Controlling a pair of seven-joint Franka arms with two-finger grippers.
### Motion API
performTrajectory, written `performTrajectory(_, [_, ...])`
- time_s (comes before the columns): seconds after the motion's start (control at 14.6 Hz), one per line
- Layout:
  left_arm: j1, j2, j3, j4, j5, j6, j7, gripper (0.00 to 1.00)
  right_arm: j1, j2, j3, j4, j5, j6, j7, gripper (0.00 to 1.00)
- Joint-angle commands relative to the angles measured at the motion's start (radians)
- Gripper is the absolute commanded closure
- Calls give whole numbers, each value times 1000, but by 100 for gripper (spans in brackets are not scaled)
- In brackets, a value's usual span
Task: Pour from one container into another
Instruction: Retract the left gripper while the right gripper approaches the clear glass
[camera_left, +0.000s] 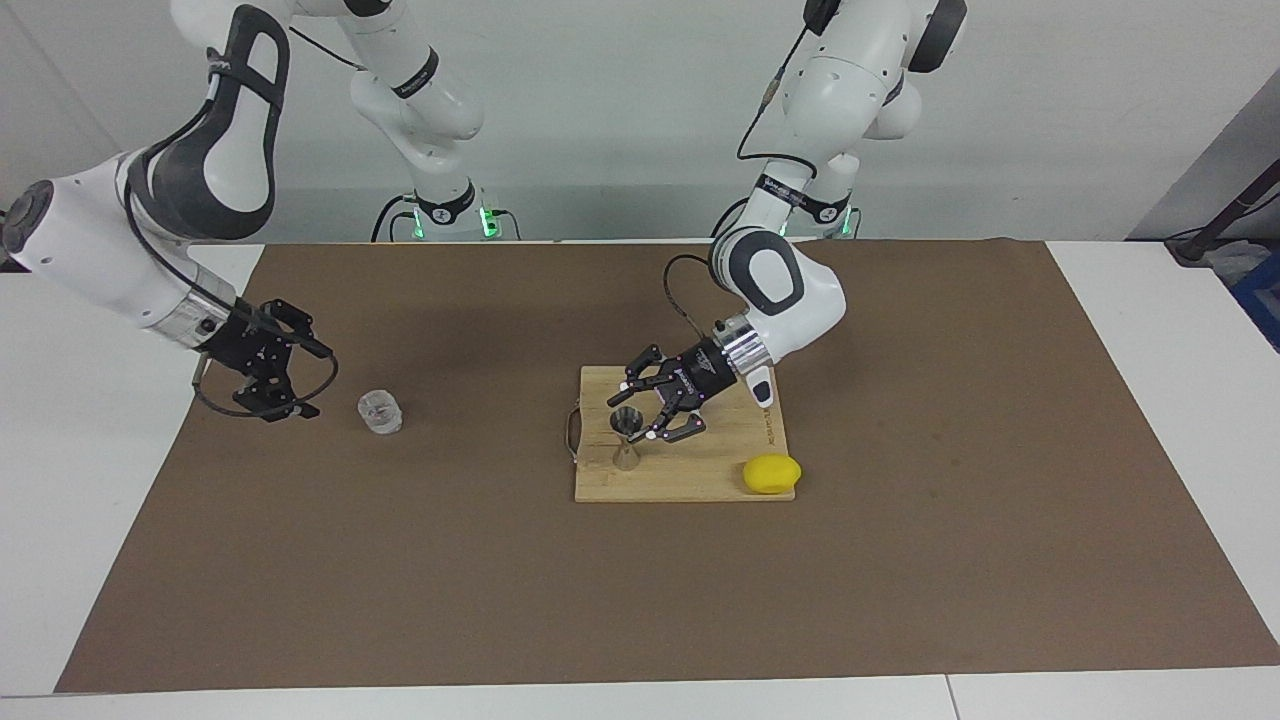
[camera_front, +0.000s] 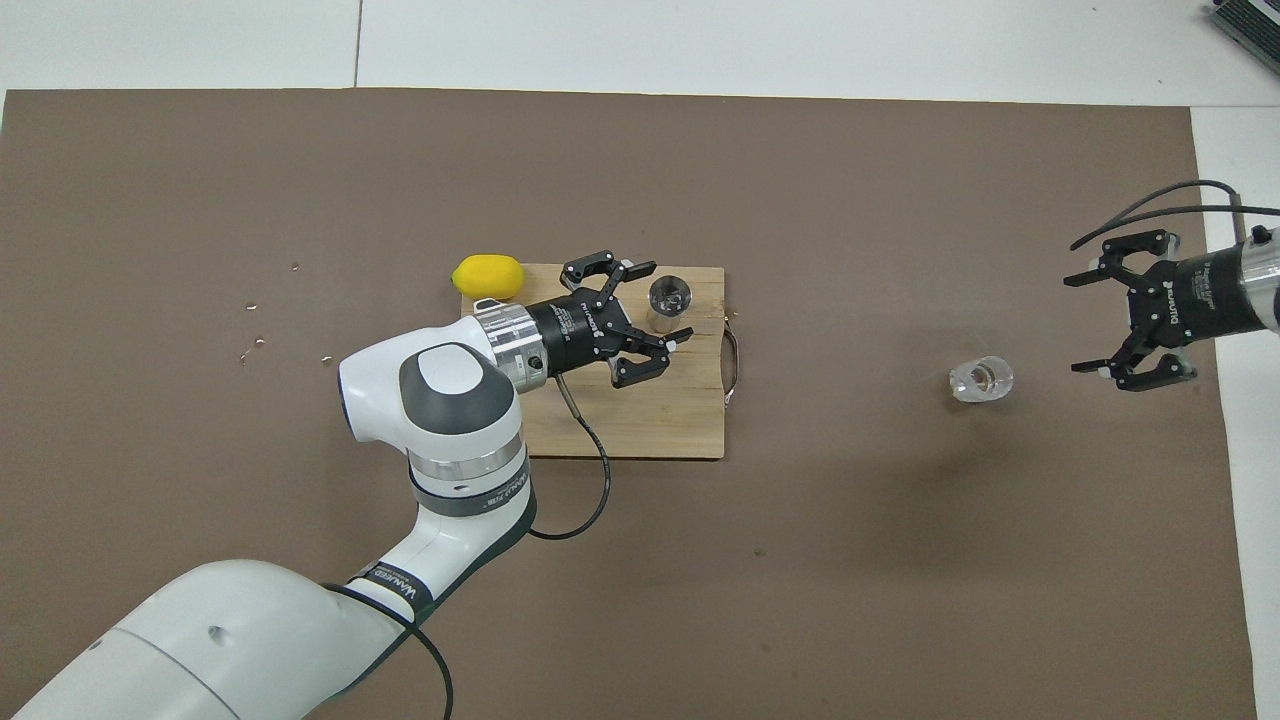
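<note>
Left gripper (camera_left: 640, 408) wide open around jigger (camera_left: 627, 438) on board (camera_left: 680, 480) mid-table, may topple it; right gripper (camera_left: 268, 385) open, empty beside glass cup (camera_left: 380, 411) near the right arm's edge.

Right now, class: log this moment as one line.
left hand: open around steel hourglass jigger | right hand: open beside clear glass cup | pour: not begun

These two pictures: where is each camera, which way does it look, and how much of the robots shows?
Facing view: high across the table, looking at the robots; both arms and bases show, the left hand open around the jigger, the right hand open beside the glass cup.
Overhead view: high above the robots' end, looking steeply down; the left arm and only the right arm's wrist and hand show.
Shared: cutting board, lemon, cup, jigger, both hands.
</note>
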Motion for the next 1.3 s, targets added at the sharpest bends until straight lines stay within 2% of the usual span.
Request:
performTrajectory(0.0, [21,-18,11,10,-3,-9,18,0,-39,-38,11,-118,84,88,-9,0])
performTrajectory(0.34, [49,-172,11,-95,32,-36,-2,0,-76,-57,11,-257,232,165,-144,0])
performTrajectory(0.48, [98,-206,11,-119,149,-102,-21,0,-78,-60,11,-294,266,206,-163,0])
performTrajectory(0.75, [214,-232,11,-121,429,-217,-99,0,-76,-97,11,-419,411,298,-275,0])
performTrajectory(0.96, [285,-249,12,-110,644,-253,-99,0,-79,-92,11,-439,447,317,-311,0])
performTrajectory(1.23, [352,-266,15,-70,954,-239,-99,0,-86,-52,11,-450,534,332,-376,0])
